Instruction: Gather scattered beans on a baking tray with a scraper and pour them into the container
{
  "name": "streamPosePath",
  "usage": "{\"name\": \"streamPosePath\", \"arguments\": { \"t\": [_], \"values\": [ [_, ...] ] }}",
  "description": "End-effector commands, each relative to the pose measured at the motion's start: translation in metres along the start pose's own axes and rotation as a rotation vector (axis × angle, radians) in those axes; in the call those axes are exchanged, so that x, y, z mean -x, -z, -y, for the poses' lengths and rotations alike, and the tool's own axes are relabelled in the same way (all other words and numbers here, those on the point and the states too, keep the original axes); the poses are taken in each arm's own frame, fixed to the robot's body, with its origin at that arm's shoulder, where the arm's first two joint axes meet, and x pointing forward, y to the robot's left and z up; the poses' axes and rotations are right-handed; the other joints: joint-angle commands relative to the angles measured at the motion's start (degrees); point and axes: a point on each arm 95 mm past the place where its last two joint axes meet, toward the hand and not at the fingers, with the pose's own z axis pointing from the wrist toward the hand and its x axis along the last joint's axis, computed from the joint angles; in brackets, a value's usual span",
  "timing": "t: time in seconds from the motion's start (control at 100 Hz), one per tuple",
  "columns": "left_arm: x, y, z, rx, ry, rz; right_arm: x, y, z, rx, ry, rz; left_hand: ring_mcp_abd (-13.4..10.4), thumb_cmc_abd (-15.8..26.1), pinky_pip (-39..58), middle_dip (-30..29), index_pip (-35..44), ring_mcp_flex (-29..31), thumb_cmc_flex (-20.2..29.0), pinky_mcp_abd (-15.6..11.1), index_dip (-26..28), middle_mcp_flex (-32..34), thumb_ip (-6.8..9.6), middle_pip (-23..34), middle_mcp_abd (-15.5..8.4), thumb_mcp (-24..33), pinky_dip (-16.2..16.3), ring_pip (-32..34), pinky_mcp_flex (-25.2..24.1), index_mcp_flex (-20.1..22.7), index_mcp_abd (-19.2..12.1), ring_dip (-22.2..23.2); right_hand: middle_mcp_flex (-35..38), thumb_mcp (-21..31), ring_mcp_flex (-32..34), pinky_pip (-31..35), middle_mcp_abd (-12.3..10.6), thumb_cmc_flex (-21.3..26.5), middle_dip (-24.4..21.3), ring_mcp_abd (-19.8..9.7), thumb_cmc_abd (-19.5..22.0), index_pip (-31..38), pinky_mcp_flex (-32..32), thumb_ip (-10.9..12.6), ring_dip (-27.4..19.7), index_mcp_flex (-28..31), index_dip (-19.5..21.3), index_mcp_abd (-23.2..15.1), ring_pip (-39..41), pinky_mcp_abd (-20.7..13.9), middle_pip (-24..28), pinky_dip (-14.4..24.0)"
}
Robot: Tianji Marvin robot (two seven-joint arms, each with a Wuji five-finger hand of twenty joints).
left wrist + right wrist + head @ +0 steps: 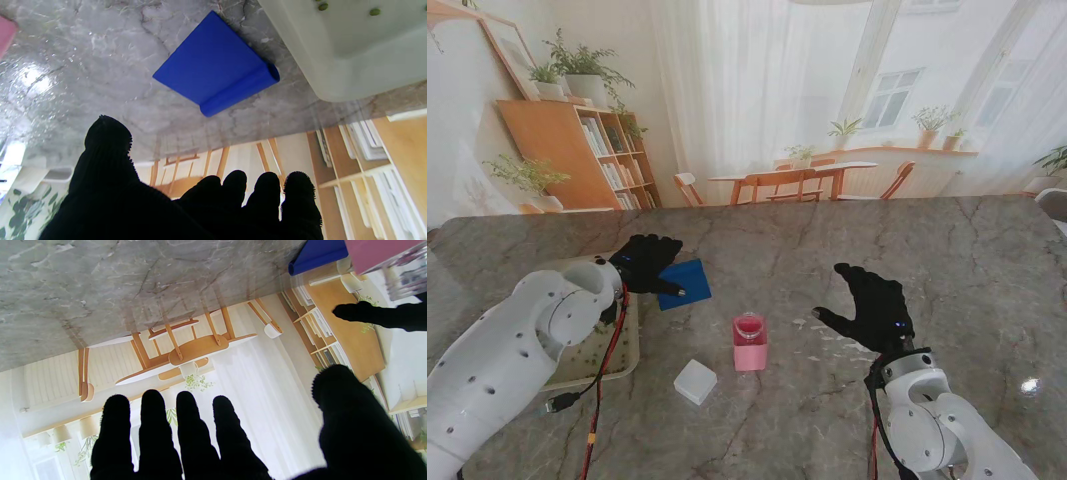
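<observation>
left hand [647, 262] in black glove hovers at the flat blue plastic scraper [685, 283], fingers spread, holding nothing; in the stand view the fingertips overlap the scraper's near-left edge, but the left wrist view shows the scraper [215, 65] lying flat on the grey marble table [827, 240] apart from the fingers [108, 140], so no grasp yet. scraper's rolled handle edge faces the table's far edge; the cream baking tray [622, 370] sits just beside the scraper on the left, mostly hidden under the left arm; a few small green beans [374, 12] show in the tray, still scattered as far as i can tell. right hand [869, 305] in black glove, fingers apart, empty, hangs over bare table to the right of the small pink container [750, 343], near it but not touching. container upright in the middle, nearer to me than the scraper; contents unclear. small white square block [695, 381] lies nearer to me, left of the container. progress judgement: very start, nothing gathered or poured; left to do are picking up the scraper, sweeping the beans together, tipping the tray into the container.
</observation>
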Motion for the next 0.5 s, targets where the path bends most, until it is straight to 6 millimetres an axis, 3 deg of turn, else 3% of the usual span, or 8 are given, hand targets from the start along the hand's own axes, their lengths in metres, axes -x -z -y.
{"name": "streamPosePath", "arguments": {
  "t": [0.0,0.26,0.49],
  "values": [
    [0.002,-0.011,0.009,0.008,0.017,0.004,-0.002,-0.001,0.003,-0.020,-0.010,-0.008,1.40,2.99,-1.37,-1.00,0.88,-2.17,-1.72,1.39,0.42,-0.13,0.98,-0.39,0.32,0.34,-1.55,-1.32,-0.80,-0.75,4.94,-0.60,0.19,-0.44,0.29,1.22,-0.19,0.42,0.78,0.32,0.51,0.21,-0.16,2.05,0.64,0.21,0.57,-0.61,0.23,1.02,0.18,-0.89],
    [0.006,-0.060,0.004,0.121,0.031,0.010,-0.004,-0.003,0.006,-0.035,-0.019,-0.021,2.32,1.49,-3.60,-0.80,-0.67,-2.67,-1.01,1.62,-1.04,-1.91,1.16,-0.70,1.62,0.60,-2.60,-2.82,-0.83,-0.36,6.65,-0.77,0.37,-0.46,0.44,1.25,-0.22,0.46,0.77,0.27,0.57,0.23,-0.11,2.06,0.63,0.27,0.53,-0.61,0.24,1.01,0.19,-0.96],
    [0.009,-0.083,-0.001,0.182,0.049,0.016,-0.005,-0.003,0.006,-0.046,-0.023,-0.024,2.53,0.39,-3.67,-0.84,-0.87,-2.51,0.14,1.69,-2.07,-2.17,1.17,-0.66,2.05,0.75,-2.69,-2.65,-0.52,-0.21,7.20,-0.43,0.50,-0.50,0.44,1.25,-0.24,0.42,0.76,0.33,0.59,0.20,-0.09,2.05,0.61,0.20,0.49,-0.73,0.19,1.04,0.21,-1.00]
  ]
}}
